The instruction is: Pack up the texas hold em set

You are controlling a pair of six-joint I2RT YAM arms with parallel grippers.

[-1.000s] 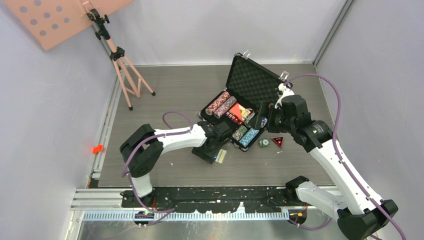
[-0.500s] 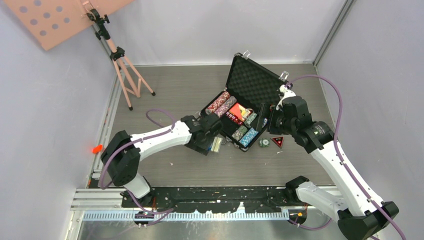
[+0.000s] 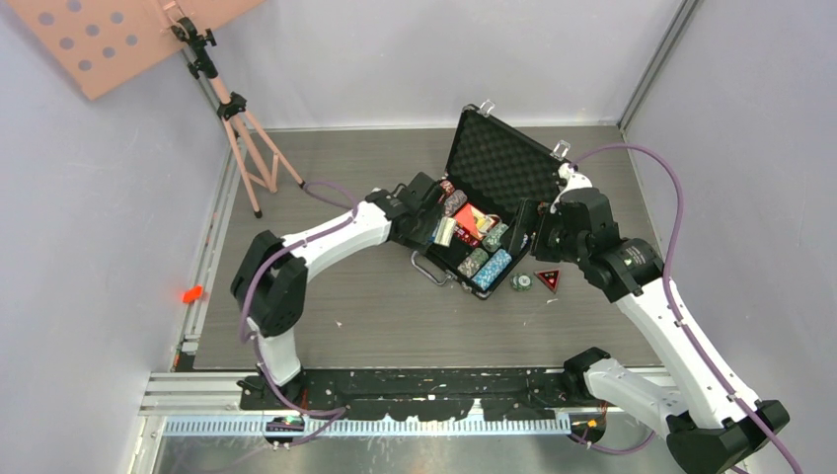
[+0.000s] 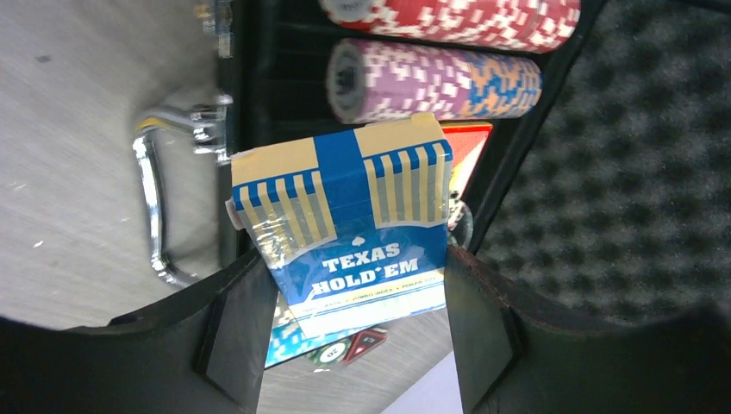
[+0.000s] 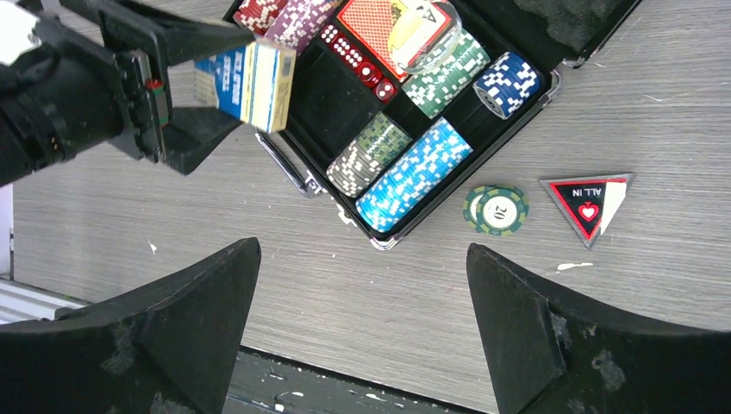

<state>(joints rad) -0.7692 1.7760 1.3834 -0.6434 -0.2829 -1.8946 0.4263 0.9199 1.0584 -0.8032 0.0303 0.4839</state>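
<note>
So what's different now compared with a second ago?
The left gripper, holding the blue card deck throughout, carried it from the table in front of the case up over the case's left edge. The right gripper stayed open beside it; loose chips and ALL IN marker didn't move.

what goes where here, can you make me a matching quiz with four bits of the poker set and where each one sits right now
Things
1. blue card deck
2. red card deck
3. ALL IN triangle
4. light blue chip row

Places
A. flat on the table, outside the case
B. held in the left gripper
C. in the case, in the slot nearest the loose green chips
D. in the case, beside the red dice

Pairs: 1-B, 2-D, 3-A, 4-C
</note>
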